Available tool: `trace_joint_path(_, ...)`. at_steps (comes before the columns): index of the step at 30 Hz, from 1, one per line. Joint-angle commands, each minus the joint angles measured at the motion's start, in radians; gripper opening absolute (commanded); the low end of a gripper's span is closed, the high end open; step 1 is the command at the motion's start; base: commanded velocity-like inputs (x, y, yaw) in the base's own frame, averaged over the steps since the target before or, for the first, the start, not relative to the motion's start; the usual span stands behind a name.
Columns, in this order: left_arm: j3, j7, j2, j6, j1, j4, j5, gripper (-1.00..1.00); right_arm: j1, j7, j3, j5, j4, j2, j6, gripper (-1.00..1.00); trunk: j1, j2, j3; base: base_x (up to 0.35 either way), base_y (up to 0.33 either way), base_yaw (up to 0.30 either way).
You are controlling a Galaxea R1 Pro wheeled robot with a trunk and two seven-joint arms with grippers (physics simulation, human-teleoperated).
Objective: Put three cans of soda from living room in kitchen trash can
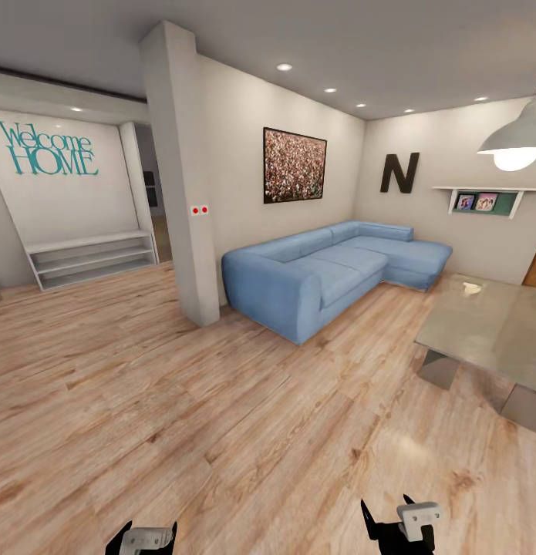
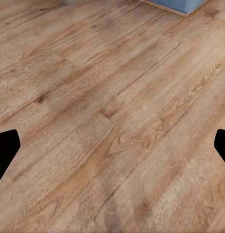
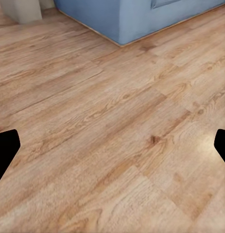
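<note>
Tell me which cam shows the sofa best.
Head view: the whole blue sofa along the wall. The right wrist view catches just its lower front; the left wrist view only a corner.

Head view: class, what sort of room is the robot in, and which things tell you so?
Most likely a living room: a blue corner sofa, a low glass-topped table beside it, and a framed picture on the wall above the sofa.

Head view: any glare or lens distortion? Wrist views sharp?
Head view: wide-angle bend, the pillar leans; the lit pendant lamp is blown out and mirrors as a bright patch on the glass table; a soft sheen lies on the floor. Left wrist view: planks soft, mildly blurred, evenly lit. Right wrist view: likewise soft, a pale glare spot on the floor, sofa edge in view.
</note>
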Motion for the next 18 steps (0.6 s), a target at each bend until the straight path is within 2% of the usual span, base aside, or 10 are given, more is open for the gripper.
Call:
trace_joint_path(1, 0.000, 0.000, 0.000, 0.000, 0.000, 0.000, 0.000, 1.00, 0.000, 0.000, 0.000, 0.000, 0.000, 0.000, 0.000, 1.00, 0.000, 0.000, 0.000, 0.000, 0.000, 0.000)
trace_joint_path(10, 0.000, 0.000, 0.000, 0.000, 0.000, 0.000, 0.000, 1.00, 0.000, 0.000, 0.002, -0.006, 0.000, 0.001, 0.000, 1.00, 0.000, 0.000, 0.000, 0.000, 0.000, -0.010)
trace_joint_path(18, 0.000, 0.000, 0.000, 0.000, 0.000, 0.000, 0.000, 1.00, 0.000, 0.000, 0.002, -0.010, 0.001, 0.001, 0.000, 1.00, 0.000, 0.000, 0.000, 0.000, 0.000, -0.153)
